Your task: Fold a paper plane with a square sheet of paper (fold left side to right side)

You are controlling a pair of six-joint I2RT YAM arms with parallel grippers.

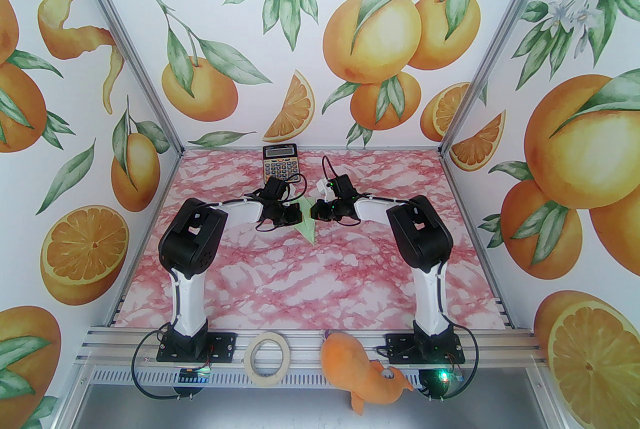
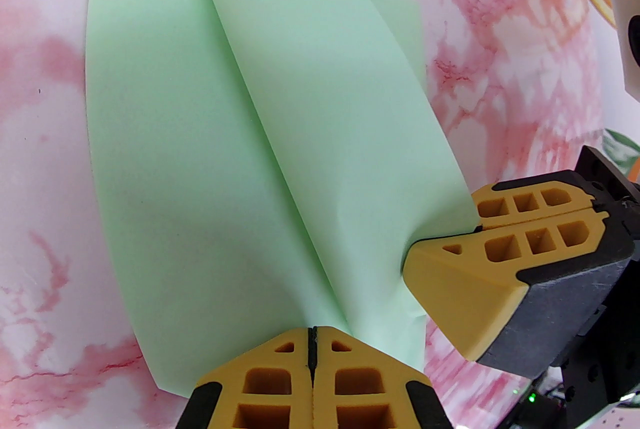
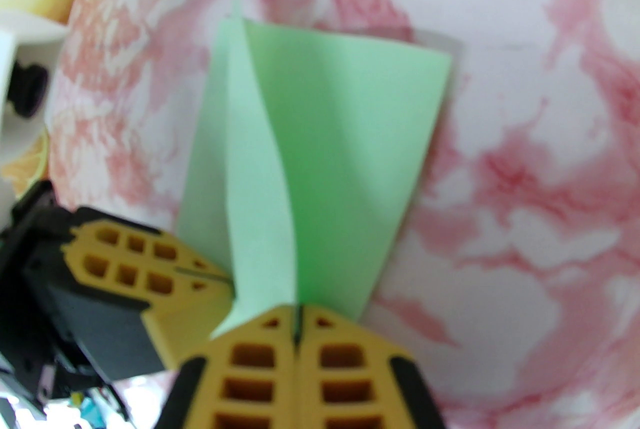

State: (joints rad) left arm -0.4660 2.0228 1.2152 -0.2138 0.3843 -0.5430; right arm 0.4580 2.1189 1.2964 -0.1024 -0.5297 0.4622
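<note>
Both grippers are fully closed and pinching the square sheet of paper [image 1: 308, 229], which is lying partly folded on the middle of the table [image 1: 260, 287], right between the two wrists. Left gripper [image 2: 311, 334] is clamping one end of the centre crease. Right gripper [image 3: 298, 314] is clamping the free edge of a flap that is standing up off the table. Neither arm is nearer: both are touching the paper, coming at it from opposite sides, tips almost meeting.

Long axis of the paper is running roughly from the arm bases' side toward the calculator [image 1: 281, 163], slightly slanted, and the crease is following that axis. Key relation, as a judgement: the raised flap is hinging on that crease, so the coming fold is probably turning on the right gripper carrying its edge over toward the right side while the left one is pinning the crease end. Risk is the flap bowing instead of creasing flat.

Top view is reducing the paper to a green sliver, mostly hidden by the grippers. Left wrist view is showing the flap curling up, with a flat panel beside it on the table. Right wrist view, blurred, is showing the flap nearly edge-on, with a flat panel lying in its shade. Tape roll [image 1: 268, 358] and plush toy [image 1: 367, 374] are lying well apart, on the near rail.
</note>
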